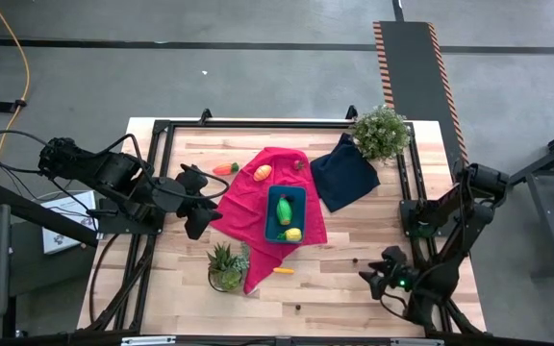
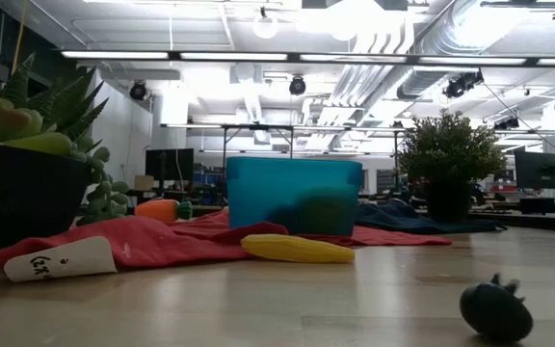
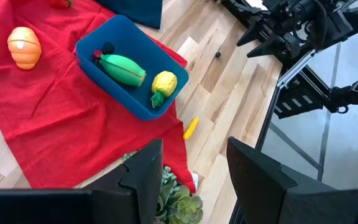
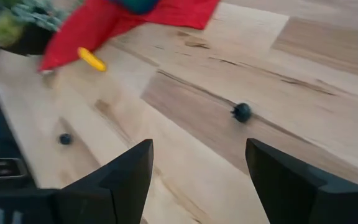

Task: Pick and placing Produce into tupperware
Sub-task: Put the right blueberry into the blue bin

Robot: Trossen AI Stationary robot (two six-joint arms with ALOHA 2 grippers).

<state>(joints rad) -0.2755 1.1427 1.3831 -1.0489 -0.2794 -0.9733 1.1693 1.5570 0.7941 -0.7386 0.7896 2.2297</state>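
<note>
Left gripper hangs above the counter at the left edge of the red cloth, jaws apart w/ nothing between them. Its wrist view looks down past the fingers on a succulent pot, partly cut off there.

Right gripper is near the front right corner of the counter, jaws wide apart, empty. Its view is blurry; two small dark items on the wood are hard to identify.

The tupperware stands on the red cloth approx. in the middle. Inside it lie a green vegetable, a yellow piece and a small dark thing I cannot identify. Outside: an orange fruit on the cloth, a carrot-like piece on the wood beside the cloth, a yellow piece in front of the tub. From the low view the tub's content is only a dim shadow through the wall.
</note>
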